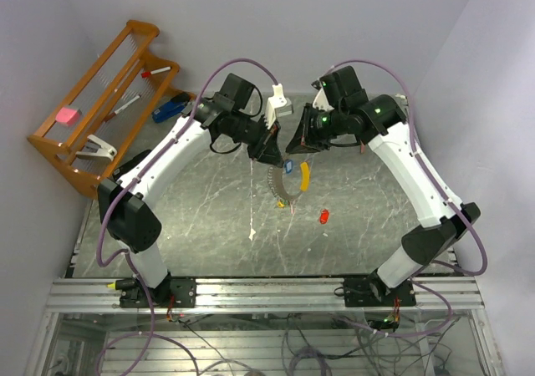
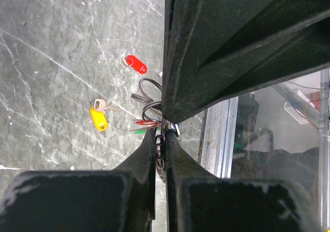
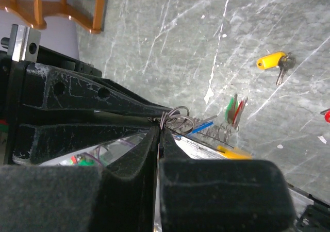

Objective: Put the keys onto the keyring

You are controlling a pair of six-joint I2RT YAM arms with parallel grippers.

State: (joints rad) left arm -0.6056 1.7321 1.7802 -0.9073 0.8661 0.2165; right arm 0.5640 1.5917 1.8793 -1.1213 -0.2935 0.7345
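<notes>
Both grippers meet above the middle of the table. My left gripper (image 1: 272,149) (image 2: 160,139) is shut on the keyring (image 2: 161,152), whose thin wire coils run between its fingers. My right gripper (image 1: 292,146) (image 3: 161,128) is shut on the keyring's wire loop (image 3: 179,119). A coiled chain (image 1: 278,188) hangs below them. A blue key (image 1: 288,166) (image 3: 202,127) and green and red keys (image 3: 234,110) (image 2: 142,127) hang from it. A yellow-tagged key (image 1: 304,175) (image 2: 99,118) (image 3: 271,61) and a red-tagged key (image 1: 323,216) (image 2: 135,63) lie loose on the table.
A wooden rack (image 1: 58,146) stands against the back left wall with a stapler (image 1: 96,148), a pink block (image 1: 66,115) and pens. An aluminium rail (image 1: 267,292) runs along the near edge.
</notes>
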